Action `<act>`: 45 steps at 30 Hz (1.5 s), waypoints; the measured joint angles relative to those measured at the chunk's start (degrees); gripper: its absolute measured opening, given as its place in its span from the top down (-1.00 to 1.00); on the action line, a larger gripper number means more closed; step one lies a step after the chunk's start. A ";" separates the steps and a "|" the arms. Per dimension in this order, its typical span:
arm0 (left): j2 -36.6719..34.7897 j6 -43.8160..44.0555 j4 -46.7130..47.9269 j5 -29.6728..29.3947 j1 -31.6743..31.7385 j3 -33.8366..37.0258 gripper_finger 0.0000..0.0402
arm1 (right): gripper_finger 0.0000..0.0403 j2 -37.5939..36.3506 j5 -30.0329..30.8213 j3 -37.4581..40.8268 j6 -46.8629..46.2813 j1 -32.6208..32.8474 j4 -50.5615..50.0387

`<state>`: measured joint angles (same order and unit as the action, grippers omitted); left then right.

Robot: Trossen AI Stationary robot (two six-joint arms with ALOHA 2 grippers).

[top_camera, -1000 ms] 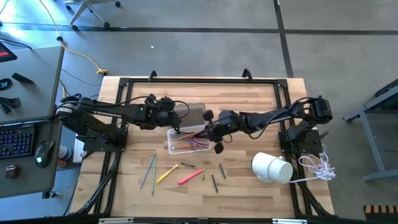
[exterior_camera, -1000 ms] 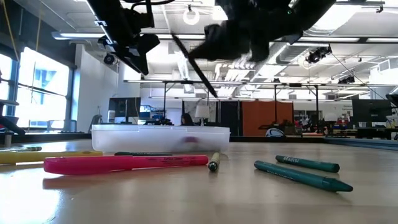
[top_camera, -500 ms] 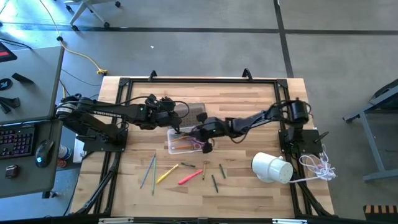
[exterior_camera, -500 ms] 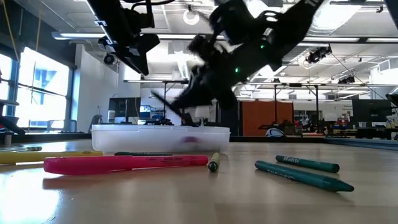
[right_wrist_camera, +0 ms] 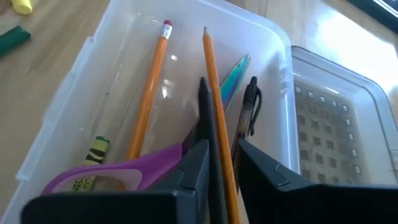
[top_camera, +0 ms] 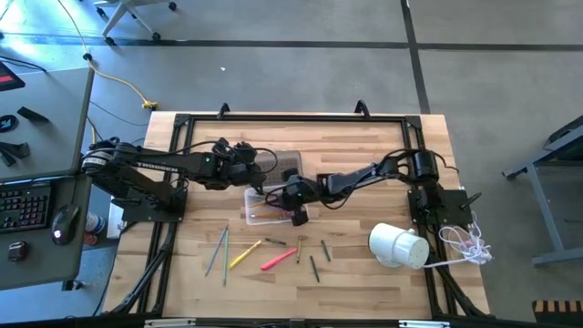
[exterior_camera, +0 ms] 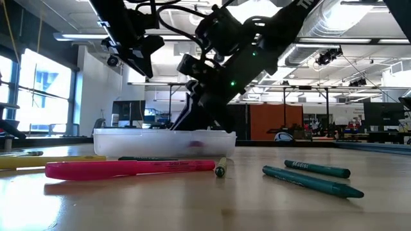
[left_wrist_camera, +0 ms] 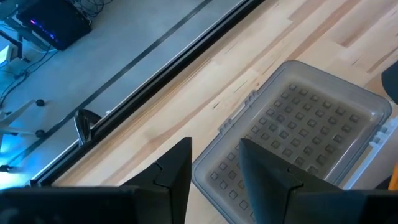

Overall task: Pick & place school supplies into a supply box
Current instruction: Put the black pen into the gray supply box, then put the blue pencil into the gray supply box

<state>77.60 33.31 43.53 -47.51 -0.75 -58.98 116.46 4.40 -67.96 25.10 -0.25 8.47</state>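
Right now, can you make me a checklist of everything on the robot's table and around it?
Surface: wooden table, dry and bare at the back.
Job's things: clear supply box, lid open; inside it two orange pencils, purple-handled scissors and a dark pen. A pink marker, a yellow marker and green pens lie on the table outside the box.
Clutter: white cylinder.
End effectors: right end effector down in the box, opening around a dark pencil; left end effector open above the lid.
Cables: white cord at the table's right edge; yellow cable on the floor.
Surroundings: desk with keyboard and mouse.
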 joint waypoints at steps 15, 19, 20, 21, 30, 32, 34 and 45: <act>-0.07 3.60 6.87 22.51 0.00 0.00 0.37 | 0.57 -6.52 14.06 0.09 3.52 4.54 -3.37; -0.09 3.40 17.47 34.14 0.00 0.00 0.55 | 0.57 -8.14 14.91 0.09 3.41 5.60 -4.76; -0.09 4.59 20.30 36.90 0.00 0.00 0.59 | 0.57 -8.17 14.96 0.09 3.32 5.81 -5.22; -0.10 6.53 22.85 40.08 -0.02 0.00 0.63 | 0.57 -8.17 14.97 0.09 2.94 6.00 -5.45; -0.11 29.46 31.87 50.51 -15.56 0.00 0.85 | 0.57 -8.15 14.63 0.13 -6.64 6.43 -10.35; -0.11 38.46 31.64 46.04 -22.89 0.00 0.85 | 0.57 -8.15 14.63 0.13 -8.82 6.42 -11.51; -0.11 49.96 31.67 38.55 -30.80 0.00 0.82 | 0.57 -8.15 14.60 0.13 -9.71 6.40 -11.78; 3.62 97.56 22.61 11.86 -59.36 11.94 0.62 | 0.57 -8.15 14.63 0.15 -10.07 6.40 -10.94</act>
<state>81.22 130.87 66.14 -35.65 -60.11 -47.04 108.31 19.03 -67.82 15.03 6.15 -2.47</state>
